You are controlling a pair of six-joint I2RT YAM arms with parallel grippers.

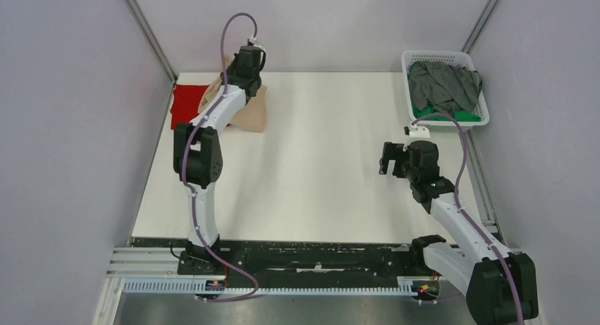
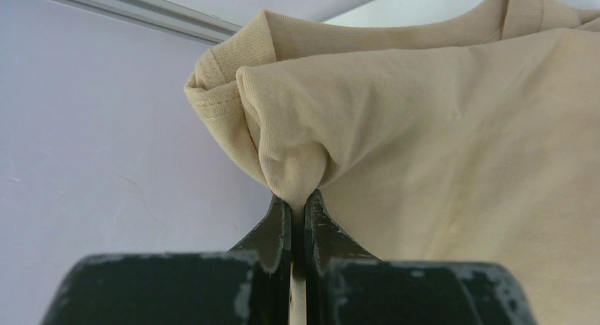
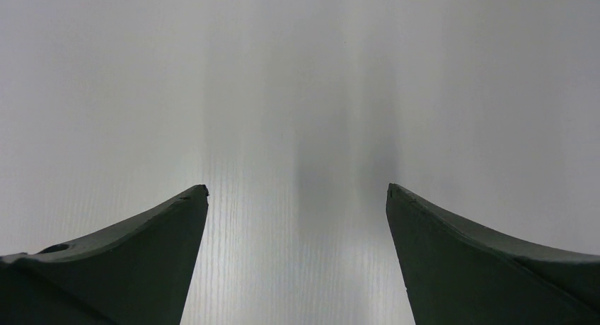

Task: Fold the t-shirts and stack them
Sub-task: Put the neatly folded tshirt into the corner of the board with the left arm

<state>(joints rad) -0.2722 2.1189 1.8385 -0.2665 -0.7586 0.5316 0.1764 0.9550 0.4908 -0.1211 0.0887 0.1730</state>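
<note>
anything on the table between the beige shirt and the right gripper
Nothing: the top view shows only bare white table between the beige shirt and the open right gripper.

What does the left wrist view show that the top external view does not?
Only left wrist: the left claw shut on a pinched fold of the beige t-shirt, its stitched hem visible. Only top external: the red t-shirt beside it, the basket holding the grey t-shirt and green t-shirt, the right claw over the table. Both: the beige t-shirt at the left claw.
</note>
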